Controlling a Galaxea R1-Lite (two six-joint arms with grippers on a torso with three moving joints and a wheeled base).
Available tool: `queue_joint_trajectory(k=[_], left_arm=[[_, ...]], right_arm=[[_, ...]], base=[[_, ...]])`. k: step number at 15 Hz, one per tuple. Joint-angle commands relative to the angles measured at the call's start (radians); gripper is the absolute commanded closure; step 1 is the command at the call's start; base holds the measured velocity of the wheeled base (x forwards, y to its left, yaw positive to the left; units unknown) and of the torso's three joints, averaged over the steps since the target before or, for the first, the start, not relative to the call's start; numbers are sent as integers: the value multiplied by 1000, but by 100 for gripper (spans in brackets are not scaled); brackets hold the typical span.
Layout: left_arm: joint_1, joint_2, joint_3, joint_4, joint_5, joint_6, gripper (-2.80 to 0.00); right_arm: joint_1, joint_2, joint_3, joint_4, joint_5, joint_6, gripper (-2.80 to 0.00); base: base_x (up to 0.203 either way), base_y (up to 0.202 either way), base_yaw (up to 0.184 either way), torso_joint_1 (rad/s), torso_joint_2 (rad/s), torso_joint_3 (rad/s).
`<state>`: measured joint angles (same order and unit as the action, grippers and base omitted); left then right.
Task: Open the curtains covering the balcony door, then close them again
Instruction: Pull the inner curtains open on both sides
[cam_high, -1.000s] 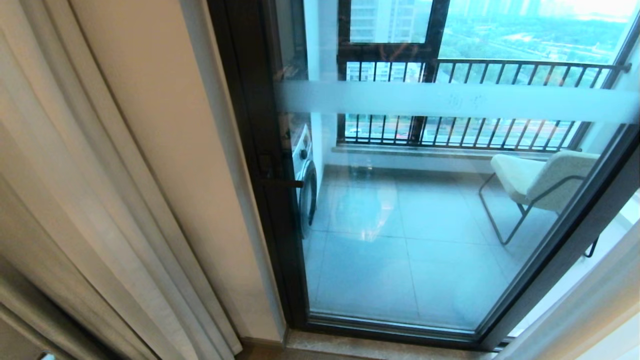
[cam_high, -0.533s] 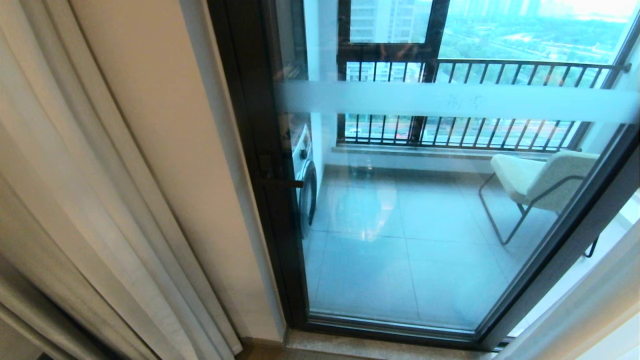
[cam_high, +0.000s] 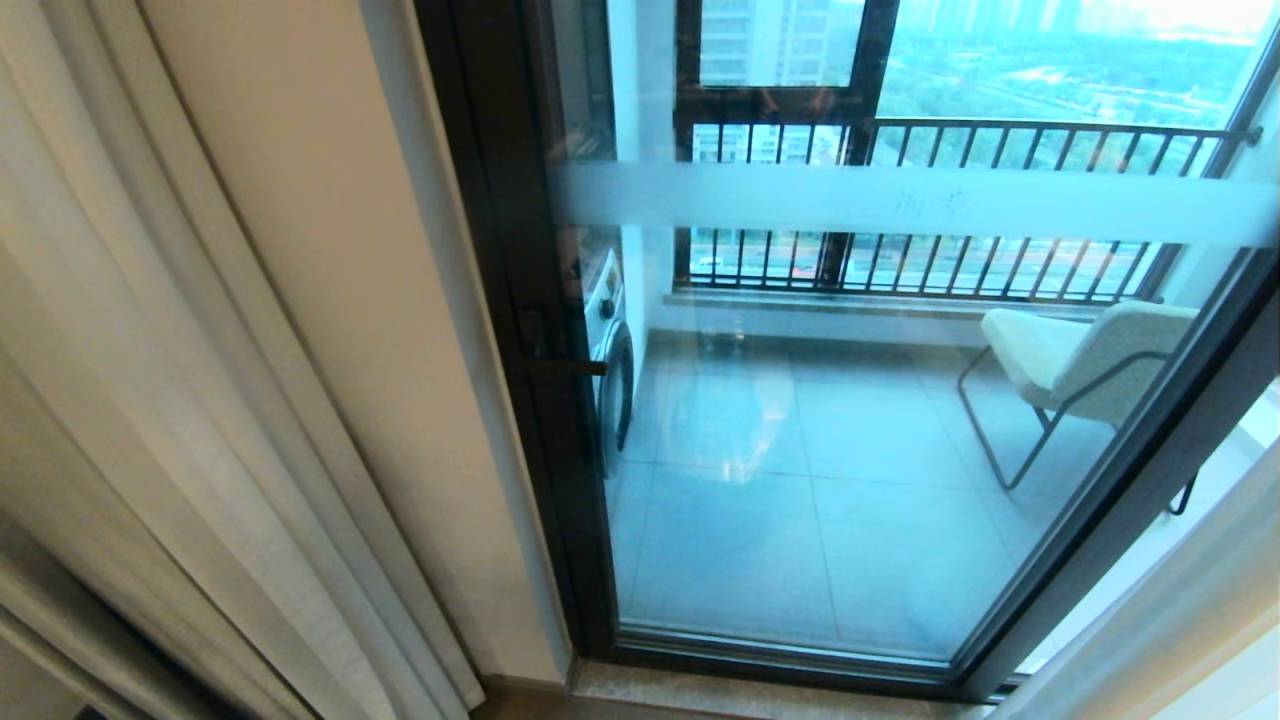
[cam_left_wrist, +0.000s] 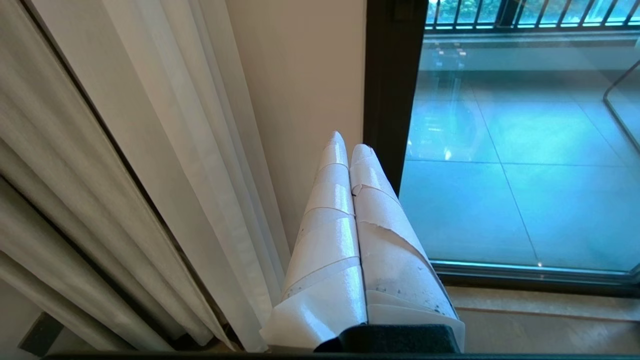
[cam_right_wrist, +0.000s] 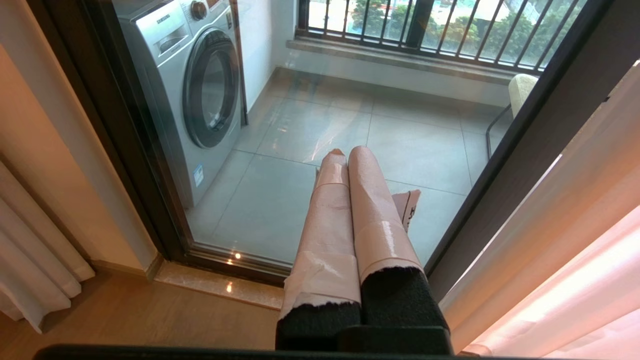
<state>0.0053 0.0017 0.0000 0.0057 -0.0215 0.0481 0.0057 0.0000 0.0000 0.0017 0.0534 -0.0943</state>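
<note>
Both end effectors sit low and close to the robot, seen only in the wrist views, each pressed fully together and holding nothing: the left end effector, wrapped in white tape, points at the strip of wall between the gathered fabric and the door frame, and the right end effector, wrapped in pinkish tape, points at the glass. Just beyond them, the curtains hang bunched in long folds at the left, with another gathered edge at the lower right, leaving the balcony door uncovered between them. Its dark frame stands shut on a stone threshold. Behind the glass with its frosted band are a washing machine, a cream chair and, farthest, the black-barred railing
</note>
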Motion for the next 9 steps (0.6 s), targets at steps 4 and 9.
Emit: queue_joint_trajectory(k=[4, 9], left_arm=[[1, 0, 0, -1, 2, -2, 0], [1, 0, 0, -1, 2, -1, 0]], right_arm=[[0, 0, 0, 0, 2, -1, 0], [0, 0, 0, 0, 0, -1, 0]], base=[[0, 0, 0, 0, 0, 0], [0, 0, 0, 0, 0, 0]])
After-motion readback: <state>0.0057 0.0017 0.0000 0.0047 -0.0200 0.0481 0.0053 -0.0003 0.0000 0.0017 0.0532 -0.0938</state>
